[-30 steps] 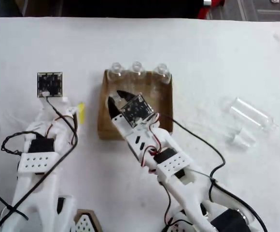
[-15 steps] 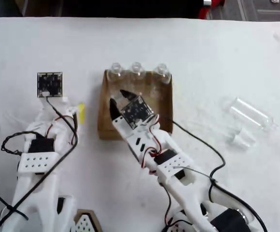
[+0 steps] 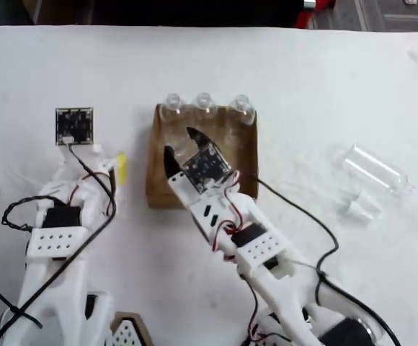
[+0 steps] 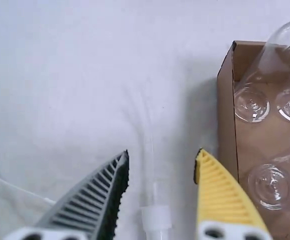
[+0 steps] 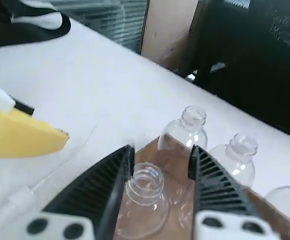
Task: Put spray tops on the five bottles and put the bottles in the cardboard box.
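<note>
White table (image 3: pixel 288 72) lies under both of your arms; behind it, in the right wrist view, a dark panel (image 5: pixel 255 45) carries faint pale marks too small to read.

Your right gripper (image 5: pixel 161 150) hangs over the cardboard box (image 3: pixel 155 162) with its black fingers apart. The near bottle (image 5: pixel 146 182) stands upright in the box with its open neck between the two fingers; you cannot tell whether either finger touches the glassy neck; in the high view the arm's head hides this bottle. Past the fingertips, three bottles (image 3: pixel 205 101) stand in a row at the box's far wall, necks open; in the right wrist view one of them is cut off at the picture's edge. Well apart from the right fingers, on their outer side, a lying bottle (image 3: pixel 376 173) rests on its side on the table; a small clear piece (image 3: pixel 360 207) just beside it is too faint to identify.

Your left gripper (image 4: pixel 160 160) has its grey and yellow fingers spread. A clear spray top (image 4: pixel 155 220) lies on the table between them, touching neither, its thin tube running out past the fingertips; its body is cut off at the picture's edge and hard to pick out against the white. The box stands just beyond the yellow finger; seen from there, the bottles inside overlap as clear rounds, hard to count.
</note>
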